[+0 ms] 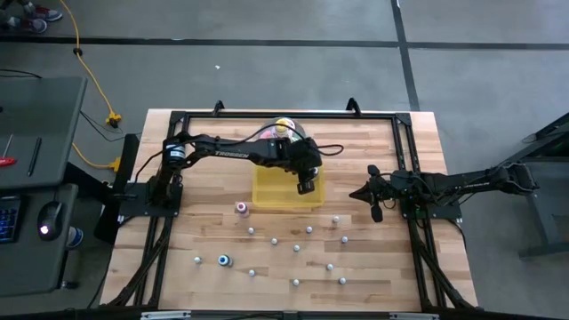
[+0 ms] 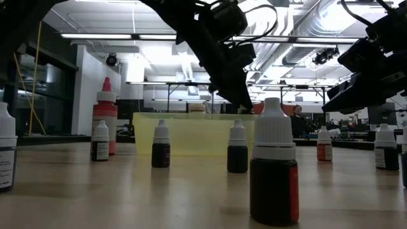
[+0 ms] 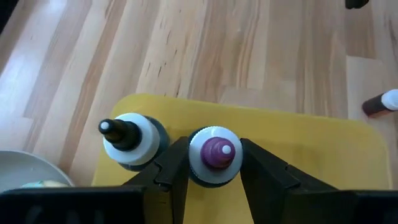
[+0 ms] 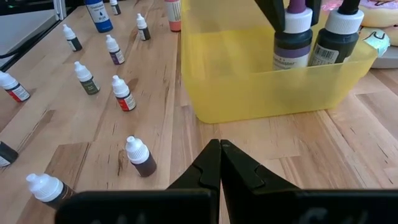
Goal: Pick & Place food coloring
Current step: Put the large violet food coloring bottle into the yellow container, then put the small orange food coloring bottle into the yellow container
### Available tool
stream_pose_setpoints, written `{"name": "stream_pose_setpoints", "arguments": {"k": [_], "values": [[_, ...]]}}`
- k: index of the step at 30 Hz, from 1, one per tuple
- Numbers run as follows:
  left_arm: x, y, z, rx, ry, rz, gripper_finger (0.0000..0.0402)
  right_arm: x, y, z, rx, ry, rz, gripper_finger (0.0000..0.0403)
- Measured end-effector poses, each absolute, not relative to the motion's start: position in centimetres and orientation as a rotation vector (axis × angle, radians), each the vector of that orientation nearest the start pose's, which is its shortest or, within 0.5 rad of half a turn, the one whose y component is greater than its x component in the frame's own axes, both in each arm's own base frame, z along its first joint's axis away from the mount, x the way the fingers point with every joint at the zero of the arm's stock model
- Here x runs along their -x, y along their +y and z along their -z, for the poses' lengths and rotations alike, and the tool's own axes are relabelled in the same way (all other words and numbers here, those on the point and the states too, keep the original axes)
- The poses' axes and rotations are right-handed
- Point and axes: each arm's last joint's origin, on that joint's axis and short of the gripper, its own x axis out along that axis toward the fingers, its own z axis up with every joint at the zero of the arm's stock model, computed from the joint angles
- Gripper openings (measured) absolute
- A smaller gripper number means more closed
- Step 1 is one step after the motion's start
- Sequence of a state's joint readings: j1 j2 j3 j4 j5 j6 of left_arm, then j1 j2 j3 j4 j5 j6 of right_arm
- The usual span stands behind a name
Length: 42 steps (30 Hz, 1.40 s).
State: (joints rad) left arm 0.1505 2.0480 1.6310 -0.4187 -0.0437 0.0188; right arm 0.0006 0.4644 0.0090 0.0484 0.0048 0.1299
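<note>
1. Two larger food coloring bottles are standing inside the yellow tray point(image 4: 261, 81): a purple-tipped bottle point(image 3: 214, 154) and, just beside it, a dark-tipped bottle point(image 3: 127, 138).
2. Clenched on the purple-tipped bottle's neck, the left end effector point(image 1: 305, 185) is hanging over the tray's side nearest the right arm; its fingers point(image 3: 264, 177) are pressing the cap from both sides.
3. White lettering on the left arm is reading "TROSSEN"; the labels on the two bottles in the tray are showing print too small to read.
4. Many small food coloring bottles point(image 1: 293, 244) are standing scattered, well apart from each other, on the tabletop point(image 1: 400, 267) in front of the tray, with a pink-bodied one point(image 1: 240, 207) near the tray's front corner and a blue one point(image 1: 224, 260) farther out.
5. Beside the tray, the right end effector point(image 4: 219, 163) is waiting with its fingers pressed together on nothing, and bare wood is lying between it and the tray wall.
6. Behind the tray, a plate of pastel toys point(image 1: 284, 127) is sitting just beside its far edge.
</note>
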Motion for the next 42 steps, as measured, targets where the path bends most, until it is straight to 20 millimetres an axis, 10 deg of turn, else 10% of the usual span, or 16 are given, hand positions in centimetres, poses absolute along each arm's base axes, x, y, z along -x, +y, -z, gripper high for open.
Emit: {"name": "stream_pose_setpoints", "arguments": {"k": [32,42], "values": [[-44.9,6.6,-22.5,0.023,0.823,-0.165,0.0150,-11.9,0.0,-13.0,-0.127,0.406,0.030,0.0000],[-44.0,6.2,-25.6,-0.037,0.757,-0.158,0.0150,-11.9,0.0,-13.0,-0.127,0.406,0.030,0.0000]]}}
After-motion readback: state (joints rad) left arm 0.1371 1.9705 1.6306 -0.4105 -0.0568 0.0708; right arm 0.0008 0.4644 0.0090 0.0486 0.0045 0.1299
